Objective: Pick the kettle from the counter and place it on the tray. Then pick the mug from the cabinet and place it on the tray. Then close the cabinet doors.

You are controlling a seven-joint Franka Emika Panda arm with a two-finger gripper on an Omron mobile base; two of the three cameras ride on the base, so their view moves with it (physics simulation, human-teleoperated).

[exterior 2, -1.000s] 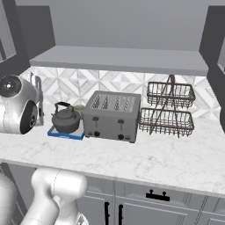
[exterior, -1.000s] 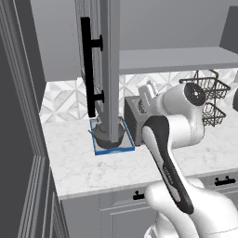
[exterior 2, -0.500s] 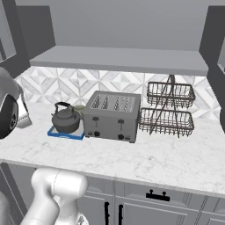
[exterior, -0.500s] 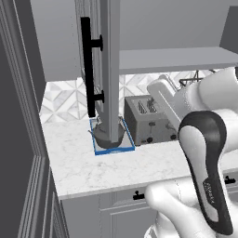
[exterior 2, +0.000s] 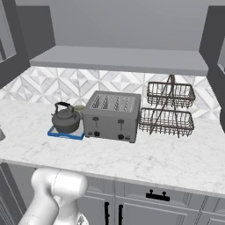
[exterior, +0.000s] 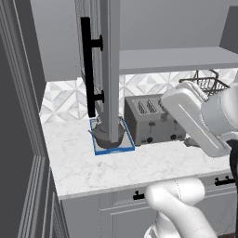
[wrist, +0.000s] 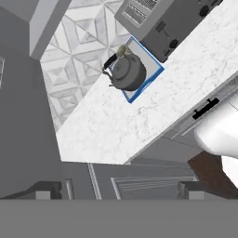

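The kettle [exterior 2: 66, 121] stands upright on the tray [exterior 2: 56, 134], and the tray lies on the counter [exterior 2: 145, 162] just beside the toaster [exterior 2: 112, 116], on its left side in the right base view. Behind the kettle, a small pale mug [exterior 2: 79, 108] shows, close to the toaster's back corner. On the other side of the toaster stands a two-level wire basket rack [exterior 2: 168, 109]. In the left base view, an open cabinet door [exterior: 110, 69] with a long black handle [exterior: 86, 74] hangs in front of the kettle and hides most of it. The cabinet [exterior 2: 118, 59] above is open. In the hand view, the gripper [wrist: 116, 191] is wide open and holds nothing; its two fingertips [wrist: 42, 190] stand far apart, well away from the kettle.
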